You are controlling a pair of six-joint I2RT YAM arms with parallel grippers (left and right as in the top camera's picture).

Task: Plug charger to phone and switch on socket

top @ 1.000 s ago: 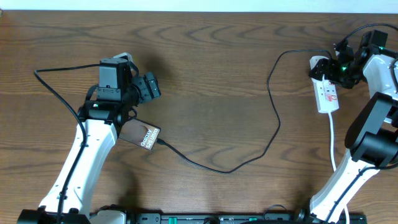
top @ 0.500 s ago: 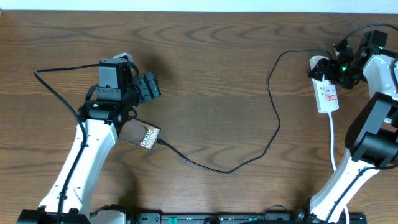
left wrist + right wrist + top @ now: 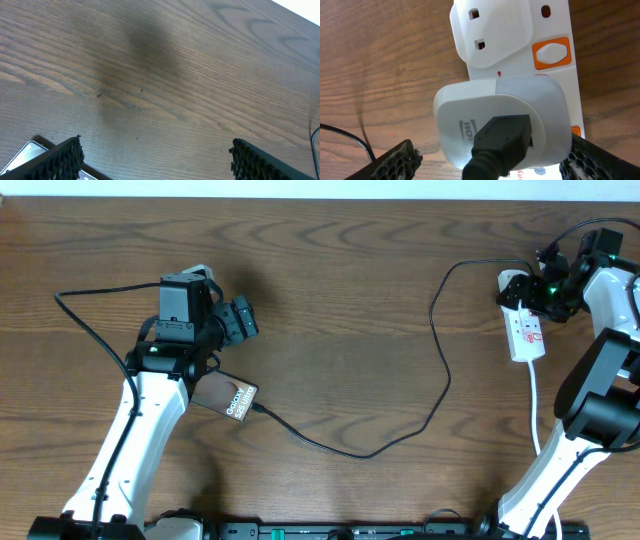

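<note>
The dark-brown phone (image 3: pixel 229 396) with white "Galaxy" lettering lies on the table, partly under my left arm. Its corner shows in the left wrist view (image 3: pixel 27 154). The thin black charger cable (image 3: pixel 440 370) meets the phone's right edge and loops across to a white adapter (image 3: pixel 500 115), which sits in the white power strip (image 3: pixel 527 332). A black plug (image 3: pixel 502 142) sits in the adapter. My left gripper (image 3: pixel 243 320) is open and empty, above and beyond the phone. My right gripper (image 3: pixel 492 160) is open, its fingers on either side of the adapter.
An orange switch (image 3: pixel 551 52) sits on the strip (image 3: pixel 555 20) beside a white outlet cover (image 3: pixel 490 30). The strip's white cord (image 3: pixel 537 410) runs toward the front past my right arm. A black cable (image 3: pixel 85 320) trails left of my left arm.
</note>
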